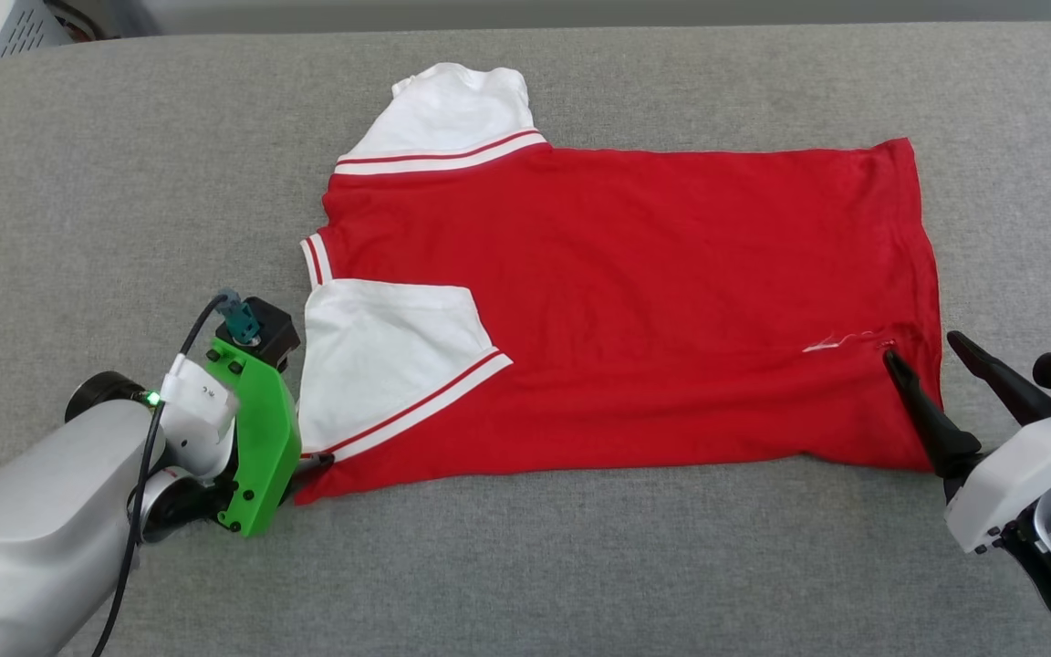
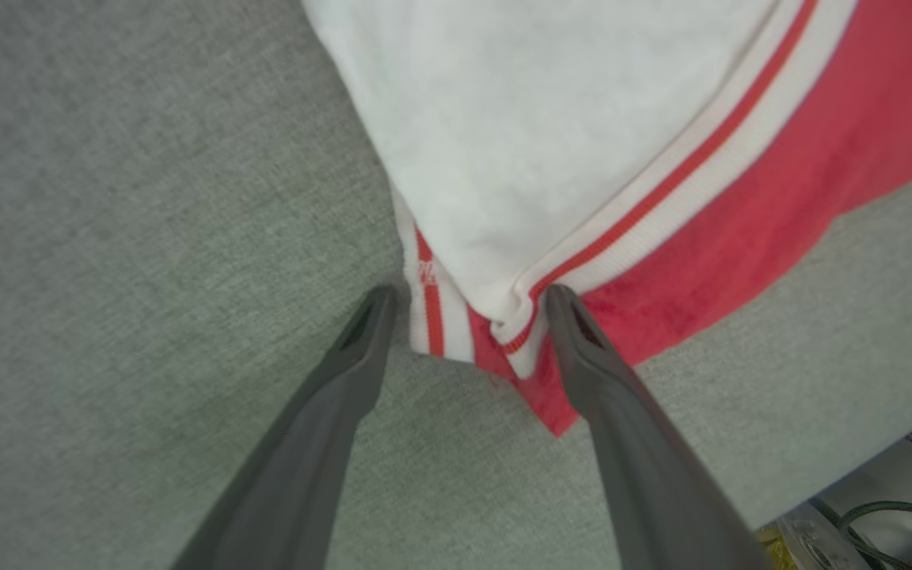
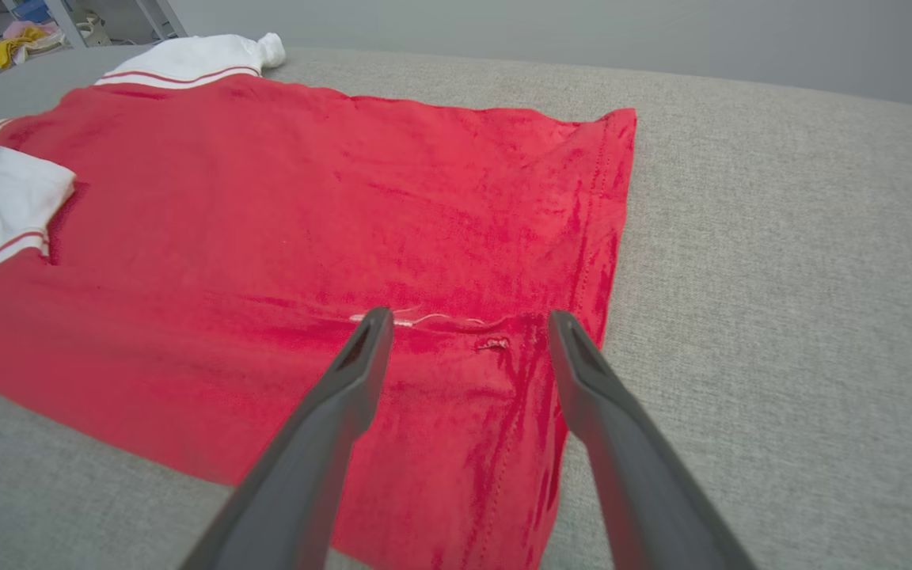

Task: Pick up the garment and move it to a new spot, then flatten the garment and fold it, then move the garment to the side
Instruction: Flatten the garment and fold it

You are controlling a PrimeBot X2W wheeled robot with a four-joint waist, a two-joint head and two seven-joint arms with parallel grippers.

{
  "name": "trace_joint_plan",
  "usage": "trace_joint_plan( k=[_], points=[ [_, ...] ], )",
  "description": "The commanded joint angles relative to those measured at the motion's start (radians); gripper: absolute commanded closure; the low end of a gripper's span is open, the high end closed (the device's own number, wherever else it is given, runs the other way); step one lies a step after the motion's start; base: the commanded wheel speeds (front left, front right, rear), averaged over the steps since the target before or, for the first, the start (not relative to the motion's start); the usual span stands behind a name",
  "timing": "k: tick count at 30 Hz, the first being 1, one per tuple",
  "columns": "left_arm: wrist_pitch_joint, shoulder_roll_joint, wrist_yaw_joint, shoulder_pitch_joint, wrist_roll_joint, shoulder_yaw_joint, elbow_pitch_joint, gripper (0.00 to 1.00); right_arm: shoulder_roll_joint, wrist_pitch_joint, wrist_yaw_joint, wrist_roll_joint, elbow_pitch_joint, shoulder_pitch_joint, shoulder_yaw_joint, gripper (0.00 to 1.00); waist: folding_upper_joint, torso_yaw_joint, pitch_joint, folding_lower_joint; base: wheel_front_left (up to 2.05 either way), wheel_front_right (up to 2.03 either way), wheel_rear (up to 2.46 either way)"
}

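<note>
Head view: the garment [image 1: 626, 301] is lying flat and sideways on the grey bench [image 1: 124, 182], so each arm is taking a near corner, the left gripper [image 1: 311, 464] at the sleeve end and the right gripper [image 1: 922, 349] at the hem.

Left wrist view: spread fingers [image 2: 361, 332] are straddling the tucked-in sleeve [image 2: 551, 134] corner, pinching nothing.

Right wrist view: fingers [image 3: 365, 348] are hovering spread over the hem [image 3: 590, 261], likely lining up a fold.

My head camera looks down on the whole garment [image 1: 617, 310] from its near long edge. My left wrist camera sits close over its sleeve corner; the right looks low across it from the hem end, sharing both sleeves.
</note>
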State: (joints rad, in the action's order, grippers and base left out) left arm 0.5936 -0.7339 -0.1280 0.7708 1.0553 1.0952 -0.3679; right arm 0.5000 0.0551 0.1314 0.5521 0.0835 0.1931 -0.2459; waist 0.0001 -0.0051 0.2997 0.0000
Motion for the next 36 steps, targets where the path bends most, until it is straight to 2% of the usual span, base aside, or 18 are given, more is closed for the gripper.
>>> trace_joint_plan(
  k=[1, 2, 3, 4, 5, 9, 13, 15, 20, 23, 26, 30, 36],
  points=[
    [-0.006, 0.031, -0.003, -0.032, 0.0, 0.043, -0.017, 0.0, 0.004, -0.012, -0.001, 0.01, 0.006, 0.021, -0.001, 0.0, -0.0001, -0.003, 0.006, 0.0, 0.0, 0.0, 0.0],
    [-0.017, 0.032, -0.003, -0.034, -0.001, 0.054, -0.024, 0.0, 0.007, -0.013, -0.001, 0.011, 0.008, 0.025, -0.001, 0.0, -0.0001, -0.004, 0.007, 0.0, 0.0, 0.0, 0.0],
    [-0.024, 0.032, -0.003, -0.034, -0.005, 0.066, -0.028, 0.28, 0.009, -0.013, -0.001, 0.012, 0.009, 0.029, -0.001, 0.0, -0.0001, -0.004, 0.007, 0.0, 0.0, 0.0, 0.0],
    [-0.037, 0.031, -0.003, -0.034, -0.005, 0.074, -0.032, 0.89, 0.014, -0.013, -0.001, 0.011, 0.008, 0.033, 0.0, 0.0, -0.0001, -0.003, 0.006, 0.0, 0.0, 0.0, 0.0],
    [-0.051, 0.031, -0.003, -0.034, -0.002, 0.077, -0.036, 1.0, 0.02, -0.011, -0.001, 0.01, 0.006, 0.037, -0.001, 0.0, -0.0001, -0.003, 0.004, 0.0, 0.0, 0.0, 0.0],
    [-0.133, 0.031, -0.003, -0.023, -0.007, 0.088, -0.051, 1.0, 0.068, 0.014, -0.001, -0.004, -0.014, 0.067, -0.005, 0.0, -0.0001, 0.001, -0.009, 0.0, 0.0, 0.0, 0.0],
    [-0.206, 0.021, -0.003, -0.003, -0.017, 0.099, -0.039, 1.0, 0.143, 0.084, -0.001, 0.006, -0.06, 0.095, -0.004, 0.0, -0.0001, 0.011, -0.029, 0.0, 0.0, 0.0, 0.0],
    [-0.247, 0.006, -0.003, 0.014, -0.032, 0.108, -0.013, 1.0, 0.217, 0.185, -0.001, 0.031, -0.105, 0.105, -0.02, 0.0, -0.0001, 0.018, -0.039, 0.0, 0.0, 0.0, 0.0],
    [-0.284, -0.02, -0.003, 0.031, -0.054, 0.113, 0.032, 1.0, 0.295, 0.403, -0.001, 0.107, -0.134, 0.111, -0.031, 0.0, -0.0001, 0.029, -0.042, 0.0, 0.0, 0.0, 0.0],
    [-0.297, -0.027, -0.003, 0.037, -0.066, 0.118, 0.054, 1.0, 0.296, 0.516, -0.001, 0.152, -0.13, 0.111, -0.042, 0.0, -0.0001, 0.036, -0.035, 0.0, 0.0, 0.0, 0.0],
    [-0.301, -0.028, -0.003, 0.046, -0.087, 0.124, 0.064, 1.0, 0.284, 0.576, -0.001, 0.166, -0.114, 0.11, -0.066, 0.0, -0.0001, 0.044, -0.025, 0.0, 0.0, 0.0, 0.0],
    [-0.307, -0.018, -0.003, 0.058, -0.098, 0.126, 0.069, 1.0, 0.247, 0.6, -0.001, 0.158, -0.058, 0.115, -0.105, 0.0, -0.0001, 0.056, -0.008, 0.0, 0.0, 0.0, 0.0],
    [-0.324, -0.008, -0.001, 0.074, -0.12, 0.129, 0.066, 1.0, 0.181, 0.571, -0.001, 0.137, 0.071, 0.119, -0.148, 0.0, -0.0001, 0.067, 0.019, 0.0, 0.0, 0.0, 0.0]
  ],
)
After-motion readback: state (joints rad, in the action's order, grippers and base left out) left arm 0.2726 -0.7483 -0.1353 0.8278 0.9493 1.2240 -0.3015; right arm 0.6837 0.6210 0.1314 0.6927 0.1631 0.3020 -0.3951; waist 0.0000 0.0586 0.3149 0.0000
